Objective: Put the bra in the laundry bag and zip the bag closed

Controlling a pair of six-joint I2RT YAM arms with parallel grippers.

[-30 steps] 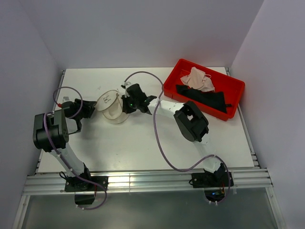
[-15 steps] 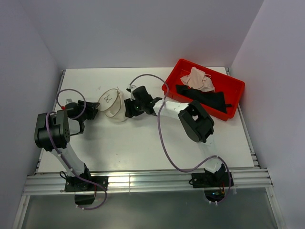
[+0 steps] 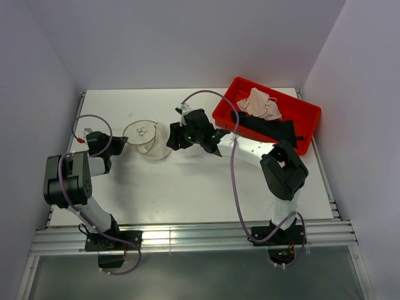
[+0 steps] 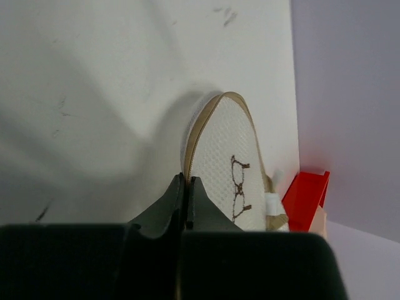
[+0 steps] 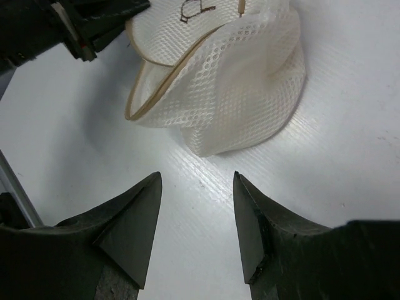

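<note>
The laundry bag (image 3: 150,140) is a whitish mesh dome with a tan rim, lying on the white table left of centre. My left gripper (image 3: 122,141) is shut on the bag's rim (image 4: 187,164) at its left side. In the right wrist view the bag (image 5: 231,94) lies just beyond my right gripper (image 5: 197,181), which is open, empty and apart from it. In the top view the right gripper (image 3: 174,137) is just right of the bag. The pale pink bra (image 3: 259,104) lies in the red tray (image 3: 306,115) at the back right.
A black garment (image 3: 269,129) lies in the red tray beside the bra. Purple cables loop over both arms. The tray's corner shows in the left wrist view (image 4: 303,195). Grey walls close in the table on three sides.
My right gripper has let go of the bag and drawn back to the right. The bag has settled lower and shifted slightly. My left gripper has just closed on the rim.
</note>
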